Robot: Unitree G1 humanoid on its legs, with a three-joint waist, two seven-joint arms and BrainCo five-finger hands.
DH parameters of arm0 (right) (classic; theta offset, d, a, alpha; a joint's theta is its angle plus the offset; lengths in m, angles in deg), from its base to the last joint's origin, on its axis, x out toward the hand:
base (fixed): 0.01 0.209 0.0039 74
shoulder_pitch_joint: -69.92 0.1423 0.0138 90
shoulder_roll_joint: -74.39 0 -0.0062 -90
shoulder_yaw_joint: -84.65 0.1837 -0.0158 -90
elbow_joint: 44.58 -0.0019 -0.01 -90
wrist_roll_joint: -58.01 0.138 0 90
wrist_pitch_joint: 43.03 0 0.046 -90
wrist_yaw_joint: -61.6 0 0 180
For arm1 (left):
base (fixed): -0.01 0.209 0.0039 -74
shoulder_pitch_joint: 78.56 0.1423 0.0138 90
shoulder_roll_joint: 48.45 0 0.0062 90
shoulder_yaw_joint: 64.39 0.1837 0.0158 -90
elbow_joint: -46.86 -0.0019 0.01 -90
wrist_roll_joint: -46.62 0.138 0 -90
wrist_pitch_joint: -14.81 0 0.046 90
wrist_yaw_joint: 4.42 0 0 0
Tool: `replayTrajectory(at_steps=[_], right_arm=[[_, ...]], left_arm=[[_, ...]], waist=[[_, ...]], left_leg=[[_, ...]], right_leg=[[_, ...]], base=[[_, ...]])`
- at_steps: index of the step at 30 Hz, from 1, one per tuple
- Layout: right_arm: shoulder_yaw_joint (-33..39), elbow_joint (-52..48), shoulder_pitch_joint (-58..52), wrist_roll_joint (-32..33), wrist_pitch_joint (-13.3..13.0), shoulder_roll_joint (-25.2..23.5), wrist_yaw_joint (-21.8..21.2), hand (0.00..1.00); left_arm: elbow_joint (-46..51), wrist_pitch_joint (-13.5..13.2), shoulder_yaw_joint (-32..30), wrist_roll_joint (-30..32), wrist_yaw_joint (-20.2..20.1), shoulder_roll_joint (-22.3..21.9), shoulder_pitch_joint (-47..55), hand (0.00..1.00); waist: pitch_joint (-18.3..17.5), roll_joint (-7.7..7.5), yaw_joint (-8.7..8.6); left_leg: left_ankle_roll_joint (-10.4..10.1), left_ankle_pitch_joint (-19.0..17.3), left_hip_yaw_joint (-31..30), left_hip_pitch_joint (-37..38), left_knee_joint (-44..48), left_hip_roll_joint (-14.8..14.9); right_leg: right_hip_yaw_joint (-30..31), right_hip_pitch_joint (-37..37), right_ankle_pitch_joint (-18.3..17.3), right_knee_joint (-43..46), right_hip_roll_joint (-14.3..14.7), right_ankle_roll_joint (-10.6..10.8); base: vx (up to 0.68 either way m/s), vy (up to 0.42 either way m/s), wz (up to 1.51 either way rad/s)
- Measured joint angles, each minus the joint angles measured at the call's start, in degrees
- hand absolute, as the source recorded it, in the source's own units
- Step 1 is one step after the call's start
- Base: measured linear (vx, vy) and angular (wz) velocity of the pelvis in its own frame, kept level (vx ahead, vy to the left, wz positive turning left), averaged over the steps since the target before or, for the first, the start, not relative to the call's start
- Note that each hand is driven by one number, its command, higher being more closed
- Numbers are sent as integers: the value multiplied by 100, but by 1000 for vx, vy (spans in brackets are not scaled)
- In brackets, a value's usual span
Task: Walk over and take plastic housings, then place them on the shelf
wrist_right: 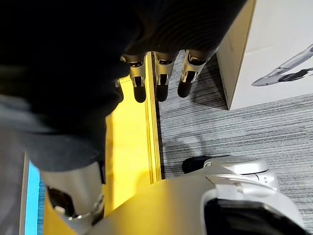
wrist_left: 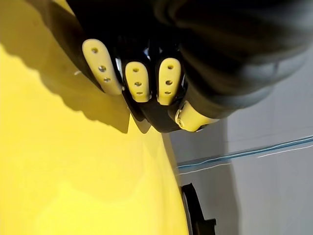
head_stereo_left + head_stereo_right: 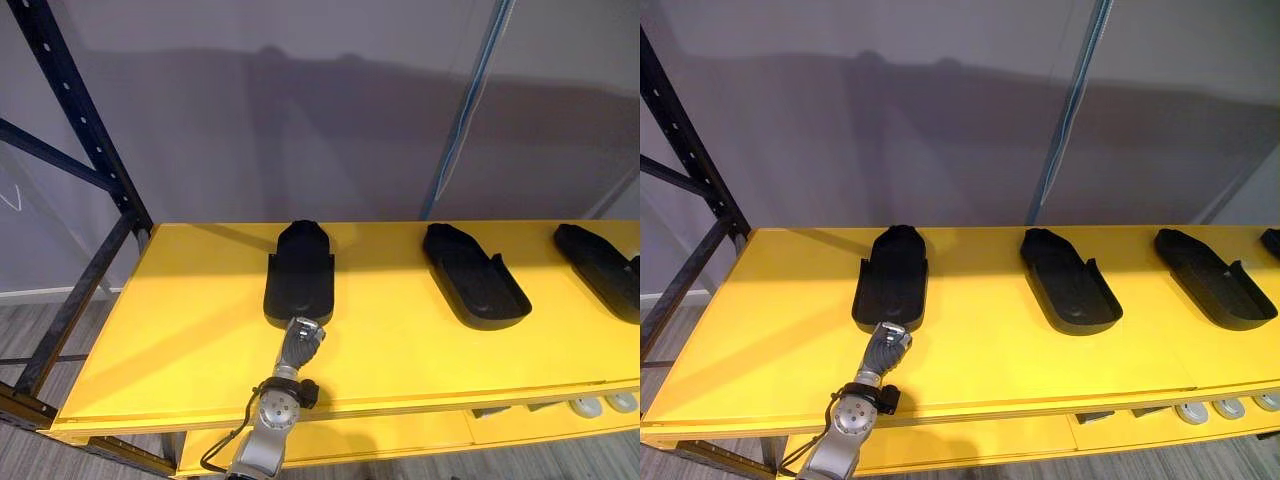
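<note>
– Plastic housings [image 3: 1070, 282]: where do they lie on the yellow shelf board [image 3: 190, 330]?

– In a row across it, black and open side up, each running from back to front. The leftmost housing [image 3: 299, 275] sits straight. The middle housing [image 3: 476, 282] and the third housing [image 3: 600, 268] are angled, with their near ends swung toward the board's right end. A sliver of a fourth housing [image 3: 1274, 241] shows farther right.

– How do they sit against the edges?

– Their far ends lie close to the board's back edge, by the grey wall [image 3: 300, 100]. Their near ends stop well short of the front edge, so a bare yellow strip runs along the front. No two housings touch; yellow shows between each pair.

– Where is the most open room?

– From the leftmost housing to the board's left end, where the dark rack upright [image 3: 75, 110] stands: a wide bare stretch.

– And the hands?

– The left hand [image 3: 300, 342] comes over the front edge to the leftmost housing's near end. In the left wrist view its fingers [image 2: 138, 81] bend onto the black rim with the thumb close against them, pinching it. The right hand [image 1: 161, 81] hangs loose with relaxed fingers, holding nothing, beside a yellow board edge above the grey plank floor [image 1: 220, 132]. I cannot tell which shelf level that edge belongs to. A cardboard box [image 1: 274, 49] stands on the floor nearby.
</note>
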Motion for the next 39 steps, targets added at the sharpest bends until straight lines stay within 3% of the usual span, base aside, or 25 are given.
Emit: replayTrajectory(at_steps=[14, 20, 24, 29, 36, 39], right_arm=[[-1, -21, 44, -27, -4, -1, 11, 0], [26, -32, 5, 25, -26, -24, 49, 0], [35, -16, -27, 29, -27, -31, 52, 0], [49, 16, -58, 19, -27, -30, 52, 0], [31, 18, -87, -82, -26, -44, 51, 0], [-27, -36, -105, -89, -23, -30, 51, 0]], left_arm=[[223, 56, 4, -41, -1, 22, 32, 100], [2169, 21, -113, -369, 46, 183, 665, 100], [3465, -240, -830, -589, 336, 182, 885, 100], [4128, -481, -1936, -873, 930, 91, 1336, 100], [3593, -446, -3281, -1034, 1398, -146, 1817, 100], [2286, -96, -3739, -1056, 1427, -263, 1833, 100]], waist=[[146, 10, -42], [237, -29, 90], [244, -36, 197], [240, -36, 343], [198, -49, 485], [176, -62, 519]], left_leg=[[3, 0, -41, 67, -5, -15], [25, 1, -165, -39, 80, -36], [52, -18, -345, -72, 173, -46], [57, -20, -573, -152, 258, -42], [63, -24, -735, -206, 337, -37], [136, -72, -735, -225, 387, -35]], right_leg=[[-36, 76, -1, 0, -21, 0], [-156, 98, -8, 36, -90, 10], [-323, 220, -58, 39, -140, 73], [-523, 257, -156, 152, -172, 116], [-696, 272, -260, 292, -201, 103], [-712, 289, -260, 307, -208, 102]], base=[[0, 0, 0], [-1, 1, 10], [-22, -3, 22], [-23, -8, 25], [-8, 3, 12], [-19, 7, 1]])
